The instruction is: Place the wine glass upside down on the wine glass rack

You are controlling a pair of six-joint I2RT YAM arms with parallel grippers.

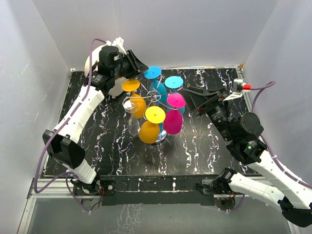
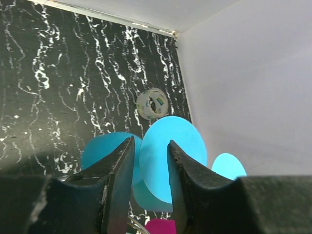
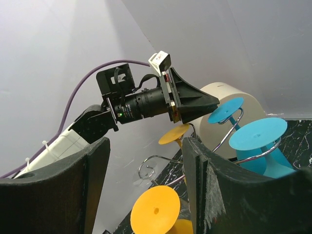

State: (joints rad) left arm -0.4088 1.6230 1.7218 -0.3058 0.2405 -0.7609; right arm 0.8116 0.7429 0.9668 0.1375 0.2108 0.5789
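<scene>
Spanning the white-walled enclosure, the black marble-patterned table (image 1: 204, 146) carries everything else. The left arm (image 1: 83, 109) reaches along the left side to the back corner. The right arm (image 1: 253, 146) bends in from the right. A big cream cylinder (image 3: 222, 92) stands in the back left corner, behind the left arm's wrist.

The wine glass rack (image 1: 154, 96) stands near the middle of the table, its curled wire arms spreading from the stem. Coloured wine glasses hang on it upside down, feet uppermost: a yellow glass (image 1: 152, 124) at the front, an orange one (image 1: 136, 100) at the left, a magenta one (image 1: 174, 117) at the right and two blue ones (image 1: 158, 85) (image 1: 174, 84) at the back. At the rack's left edge there is a clear glass shape (image 1: 132, 121), too faint to make out how it sits.

The left gripper (image 2: 150, 146) is raised at the back left of the rack, just beside the foot of the rear blue glass. Its fingers (image 2: 117, 170) stand a narrow gap apart with nothing clamped between them, and blue feet show beyond the gap. The right gripper (image 3: 146, 146) is to the right of the rack, pointing at it, with its jaws partly open and empty.

A small roll of clear tape (image 2: 152, 103) lies on the table near the back wall.
</scene>
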